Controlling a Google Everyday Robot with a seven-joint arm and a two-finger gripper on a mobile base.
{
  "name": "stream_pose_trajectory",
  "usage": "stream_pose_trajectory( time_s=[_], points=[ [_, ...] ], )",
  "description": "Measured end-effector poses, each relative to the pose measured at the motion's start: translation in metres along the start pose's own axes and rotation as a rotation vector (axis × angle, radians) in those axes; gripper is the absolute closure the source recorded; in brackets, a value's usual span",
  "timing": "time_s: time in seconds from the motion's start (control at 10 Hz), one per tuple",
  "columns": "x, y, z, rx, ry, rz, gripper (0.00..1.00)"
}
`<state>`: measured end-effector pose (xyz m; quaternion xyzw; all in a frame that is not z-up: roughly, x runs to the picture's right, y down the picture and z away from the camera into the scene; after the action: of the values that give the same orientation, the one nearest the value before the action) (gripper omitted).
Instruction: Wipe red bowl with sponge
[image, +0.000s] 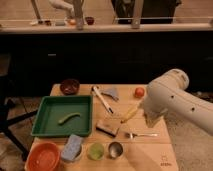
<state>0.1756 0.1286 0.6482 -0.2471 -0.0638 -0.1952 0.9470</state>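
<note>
The red bowl (44, 156) sits at the table's front left corner. The blue-grey sponge (72, 147) lies right beside it, on its right, touching or nearly touching the rim. My white arm (175, 97) reaches in from the right over the table's right edge. My gripper (151, 120) hangs at the arm's lower end, above the table's right side and far from both sponge and bowl. The arm hides part of the table beneath it.
A green tray (62, 98) holding a green pod (69, 118) fills the left middle. Around it lie a dark bowl (69, 86), a white utensil (102, 98), a grey cloth (111, 92), a tomato (139, 92), a yellow item (131, 113), a brown block (108, 128), a fork (140, 134), a green cup (96, 150) and a metal cup (116, 149).
</note>
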Motion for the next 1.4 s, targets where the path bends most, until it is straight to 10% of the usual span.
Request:
stream_pose_trajectory(
  time_s=[0.6,1.4],
  points=[
    [-0.124,-0.014,-0.013,0.027,0.0,-0.345,0.38],
    [-0.128,-0.015,-0.01,0.03,-0.018,-0.362,0.38]
  ],
)
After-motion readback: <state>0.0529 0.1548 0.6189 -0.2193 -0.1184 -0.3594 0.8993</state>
